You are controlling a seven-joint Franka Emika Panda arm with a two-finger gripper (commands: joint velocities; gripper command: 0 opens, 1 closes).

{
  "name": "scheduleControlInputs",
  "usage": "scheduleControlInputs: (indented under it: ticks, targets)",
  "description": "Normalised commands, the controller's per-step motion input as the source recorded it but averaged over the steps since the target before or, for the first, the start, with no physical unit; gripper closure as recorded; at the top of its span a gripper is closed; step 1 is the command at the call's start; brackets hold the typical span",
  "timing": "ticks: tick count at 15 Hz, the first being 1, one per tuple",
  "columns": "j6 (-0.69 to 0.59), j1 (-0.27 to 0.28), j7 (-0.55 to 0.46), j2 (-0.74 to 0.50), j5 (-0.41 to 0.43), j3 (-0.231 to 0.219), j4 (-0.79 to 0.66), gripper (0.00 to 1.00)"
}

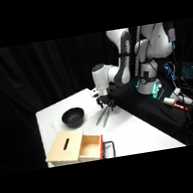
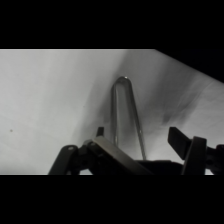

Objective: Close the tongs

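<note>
The tongs (image 1: 103, 117) lie on the white table (image 1: 136, 134), just right of the black bowl. In the wrist view the tongs (image 2: 122, 107) are a narrow metal V: the joined end points to the picture's top and the two thin arms spread toward the bottom. My gripper (image 1: 106, 103) hangs low over the arms near the joined end. It is open (image 2: 139, 136), with one finger (image 2: 100, 131) to the left of the arms and the other finger (image 2: 181, 141) well to the right. Neither finger touches the metal.
A black bowl (image 1: 73, 116) stands left of the tongs. A light wooden box (image 1: 75, 147) with a slot in its lid and a red-framed part sits at the table's front left corner. Black equipment and cables (image 1: 179, 104) lie to the right of the table.
</note>
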Motion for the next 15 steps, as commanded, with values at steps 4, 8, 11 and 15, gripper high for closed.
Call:
scheduleControlInputs:
  ticks: [4,8,11,15]
  targets:
    - [0.1,-0.235,-0.2,0.18,0.016,0.172,0.14,0.0]
    - [0.09,-0.197,-0.16,0.14,0.041,0.139,0.13,0.44]
    - [0.1,-0.102,-0.08,0.08,-0.014,0.068,0.09,0.68]
    - [0.08,-0.025,-0.02,0.05,-0.072,0.019,0.05,0.88]
